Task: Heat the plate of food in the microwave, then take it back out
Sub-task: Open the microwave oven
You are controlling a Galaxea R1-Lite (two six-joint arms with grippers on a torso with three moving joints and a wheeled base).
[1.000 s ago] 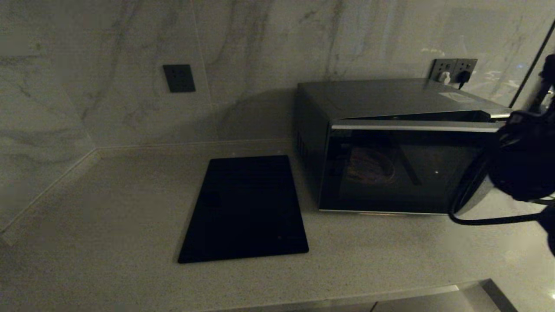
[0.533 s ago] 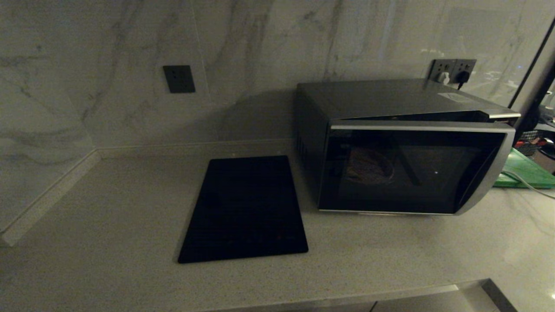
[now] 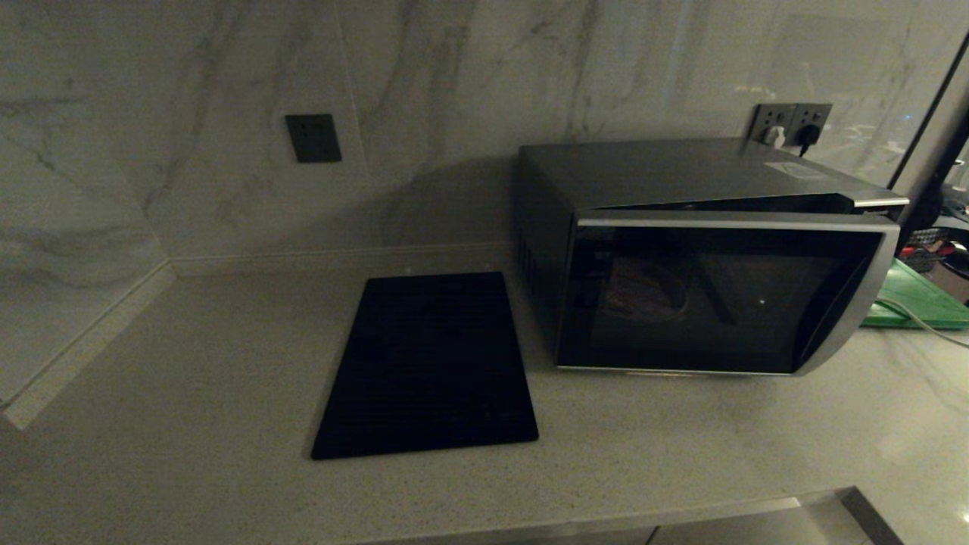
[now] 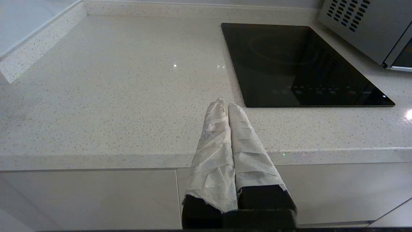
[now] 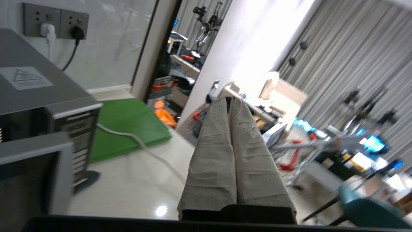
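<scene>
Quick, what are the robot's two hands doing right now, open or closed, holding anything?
Left hand: closed, holding nothing, hanging at the counter's front edge.
Right hand: closed, holding nothing, in the air beside the microwave.

My right hand (image 5: 229,102) is pressed shut, empty, beside the microwave (image 5: 35,106), whose door stands ajar; a green board (image 5: 128,124) lies on the table (image 5: 135,190).

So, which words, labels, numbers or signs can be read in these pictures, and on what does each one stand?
No word or number can be read.
Warning triangle, a sign without legible words: on the white sticker on top of the microwave; its small print is too blurred.
Row of touch symbols along one edge of the black cooktop: too small to read.
Button panel on the microwave's side: markings unreadable.
</scene>
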